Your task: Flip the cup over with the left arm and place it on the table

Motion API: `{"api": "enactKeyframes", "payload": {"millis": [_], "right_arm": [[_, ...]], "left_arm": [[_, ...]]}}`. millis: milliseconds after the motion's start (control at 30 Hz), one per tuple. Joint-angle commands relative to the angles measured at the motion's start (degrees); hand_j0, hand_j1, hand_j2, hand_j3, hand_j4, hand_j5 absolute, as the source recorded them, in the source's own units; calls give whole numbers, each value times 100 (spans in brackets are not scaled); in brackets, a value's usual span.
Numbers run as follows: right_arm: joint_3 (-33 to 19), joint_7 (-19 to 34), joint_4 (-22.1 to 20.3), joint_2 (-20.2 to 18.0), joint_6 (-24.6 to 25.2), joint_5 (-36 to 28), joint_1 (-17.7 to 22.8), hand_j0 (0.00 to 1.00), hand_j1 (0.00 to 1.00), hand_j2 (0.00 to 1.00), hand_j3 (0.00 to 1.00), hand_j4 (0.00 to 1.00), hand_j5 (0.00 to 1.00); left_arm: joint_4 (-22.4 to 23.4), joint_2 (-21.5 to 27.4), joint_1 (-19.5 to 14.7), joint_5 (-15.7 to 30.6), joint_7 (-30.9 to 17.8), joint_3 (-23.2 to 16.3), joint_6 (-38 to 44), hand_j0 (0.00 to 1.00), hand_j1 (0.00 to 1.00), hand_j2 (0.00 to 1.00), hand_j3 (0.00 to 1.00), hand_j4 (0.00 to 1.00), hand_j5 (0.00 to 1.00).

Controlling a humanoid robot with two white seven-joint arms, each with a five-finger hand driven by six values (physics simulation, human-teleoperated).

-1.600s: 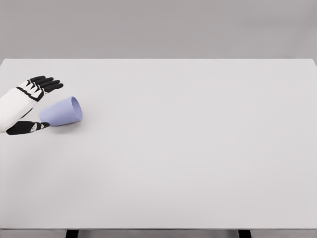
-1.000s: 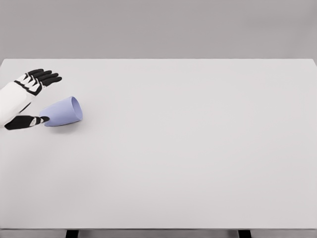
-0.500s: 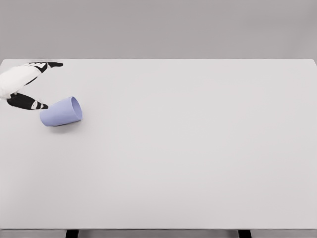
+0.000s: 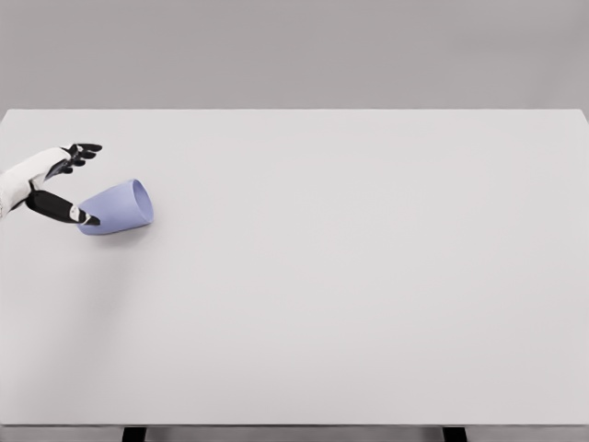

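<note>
A pale blue cup (image 4: 116, 207) lies on its side on the white table (image 4: 350, 276) at the far left, its mouth facing right. My left hand (image 4: 72, 182) comes in from the left edge just behind the cup's base. Its fingers (image 4: 81, 150) are spread above and beyond the cup, while the thumb tip touches the cup's closed end. The hand is open and holds nothing. My right arm does not show.
The table's left edge runs close to the hand, and its front edge runs along the bottom of the picture. Two dark table legs (image 4: 134, 434) show below that front edge.
The left hand pulled back from the cup and rose toward the far left, then came back down; its thumb now touches the cup's base. The cup has not moved.
</note>
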Motion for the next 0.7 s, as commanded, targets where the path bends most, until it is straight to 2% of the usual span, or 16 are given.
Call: {"api": "enactKeyframes", "payload": {"millis": [0, 67, 167, 300, 600, 667], "right_arm": [[0, 1, -3, 0, 0, -1, 0, 100, 100, 100, 100, 100, 100], [0, 1, -3, 0, 0, -1, 0, 100, 100, 100, 100, 100, 100], [0, 1, 6, 0, 0, 8, 0, 100, 100, 100, 100, 100, 100], [0, 1, -3, 0, 0, -1, 0, 100, 100, 100, 100, 100, 100], [0, 1, -3, 0, 0, 8, 0, 100, 100, 100, 100, 100, 100], [0, 1, -3, 0, 0, -1, 0, 100, 100, 100, 100, 100, 100]], "left_arm": [[-2, 5, 0, 20, 1, -187, 231, 100, 100, 100, 100, 100, 100], [-11, -12, -26, 29, 1, -249, 231, 100, 100, 100, 100, 100, 100], [-2, 49, -141, 11, 1, -591, 231, 100, 100, 100, 100, 100, 100], [-2, 49, -228, -252, 1, -794, 231, 100, 100, 100, 100, 100, 100], [42, -12, -352, -683, 1, -961, 231, 100, 100, 100, 100, 100, 100], [59, -39, -430, -798, 1, -1101, 231, 100, 100, 100, 100, 100, 100]]}}
